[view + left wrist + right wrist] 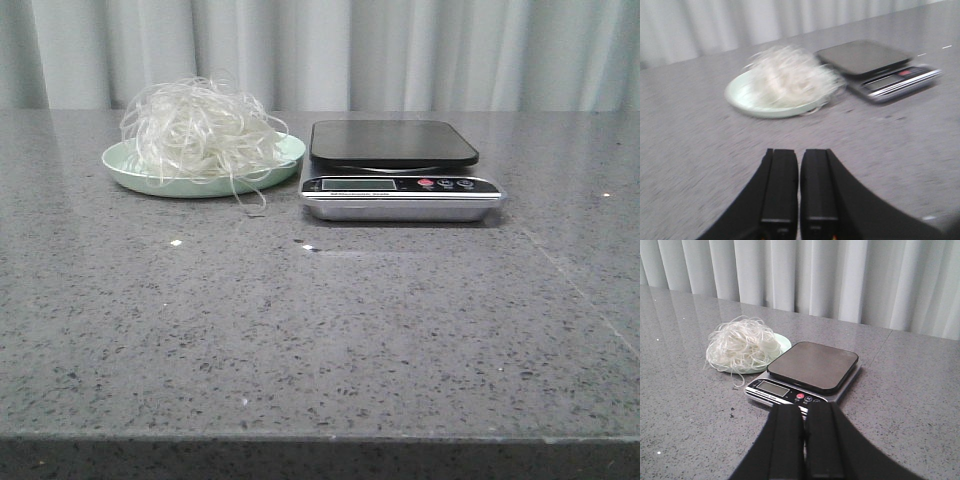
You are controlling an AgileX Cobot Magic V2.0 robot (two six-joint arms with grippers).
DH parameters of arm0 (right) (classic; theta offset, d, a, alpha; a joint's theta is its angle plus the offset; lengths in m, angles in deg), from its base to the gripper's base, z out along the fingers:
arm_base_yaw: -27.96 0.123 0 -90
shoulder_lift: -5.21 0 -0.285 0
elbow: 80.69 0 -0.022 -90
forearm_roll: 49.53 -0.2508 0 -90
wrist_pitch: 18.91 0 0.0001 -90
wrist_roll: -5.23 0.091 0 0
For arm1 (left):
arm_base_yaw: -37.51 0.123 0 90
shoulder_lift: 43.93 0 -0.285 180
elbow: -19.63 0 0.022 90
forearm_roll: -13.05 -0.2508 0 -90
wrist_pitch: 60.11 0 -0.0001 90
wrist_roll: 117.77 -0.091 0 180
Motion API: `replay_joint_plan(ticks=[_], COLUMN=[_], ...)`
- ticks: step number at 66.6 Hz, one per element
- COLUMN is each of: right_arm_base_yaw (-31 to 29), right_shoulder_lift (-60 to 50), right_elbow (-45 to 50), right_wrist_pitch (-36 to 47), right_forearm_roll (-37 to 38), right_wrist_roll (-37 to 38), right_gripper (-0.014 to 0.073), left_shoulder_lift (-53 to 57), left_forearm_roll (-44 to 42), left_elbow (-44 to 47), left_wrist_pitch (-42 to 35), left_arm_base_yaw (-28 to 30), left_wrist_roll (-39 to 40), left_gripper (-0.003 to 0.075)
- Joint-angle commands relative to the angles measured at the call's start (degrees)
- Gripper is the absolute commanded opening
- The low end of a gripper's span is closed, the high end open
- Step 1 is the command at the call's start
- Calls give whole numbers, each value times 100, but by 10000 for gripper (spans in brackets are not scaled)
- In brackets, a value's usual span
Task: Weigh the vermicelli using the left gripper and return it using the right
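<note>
The vermicelli [200, 128], a fluffy nest of thin white strands, sits on a pale green plate [128, 172] at the back left. It also shows in the left wrist view [790, 80] and in the right wrist view [742, 345]. A kitchen scale [400, 165] with a bare dark platform stands to the right of the plate. My left gripper [799, 152] is shut and empty, well short of the plate [740, 97]. My right gripper [805, 407] is shut and empty, just short of the scale [812, 365]. Neither gripper shows in the front view.
The grey speckled table [320, 330] carries a few small white crumbs [176, 242] in front of the plate and scale. A pale curtain [400, 50] hangs behind the table's far edge.
</note>
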Motion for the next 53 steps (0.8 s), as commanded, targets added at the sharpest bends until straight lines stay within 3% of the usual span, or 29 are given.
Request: replay_joint_plan(ticks=[1,11,21,40,53], right_arm_base_yaw=[-27,-27,-27,-27,-27], right_shoulder_lift=[50,50,50,50,50], right_elbow=[-130,-130,-130,-130,-130], right_wrist_pitch=[435,435,435,422,422], right_forearm_roll=[37,37,37,37,37], right_wrist_roll=[-61,-61,-61,-61,-61], right_gripper=[178,178,178,178,178], left_shoulder_lift=[190,946,1361,1381,1381], left_forearm_roll=[-16,-16,-6,-6,-70], left_elbow=[307,807,1123,1318,1318], left_wrist_pitch=[-736,-1009,-1264,-1681,-1689], left_arm_base_yaw=[677,1733,2394,2503,2443], left_wrist_roll=[46,156,194,235,912], left_gripper=[145,145,145,145,145])
